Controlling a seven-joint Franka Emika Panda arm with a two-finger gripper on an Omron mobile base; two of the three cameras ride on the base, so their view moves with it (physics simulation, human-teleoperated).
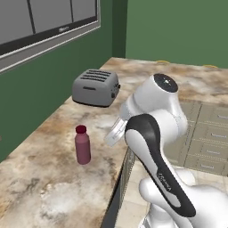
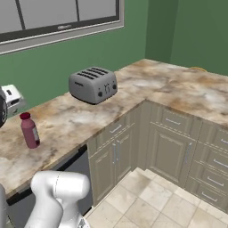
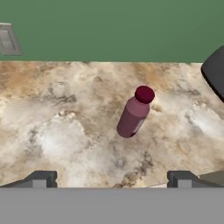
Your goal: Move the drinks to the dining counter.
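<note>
**Red bottle not yet picked up; the move has barely begun**

Left base view: your white arm rises at the lower right. A dark red bottle with a red cap stands upright on the marbled counter, near its front edge, untouched. A grey toaster sits well behind it, toward the green wall.

Right base view: the same bottle stands at the far left, with the toaster further along the counter, which turns a corner above beige drawers.

Hand view: your hand is empty, its two fingertips spread wide, hovering short of the bottle. Judging by this, nothing is delivered yet: grasp, carry and set-down all remain.
</note>
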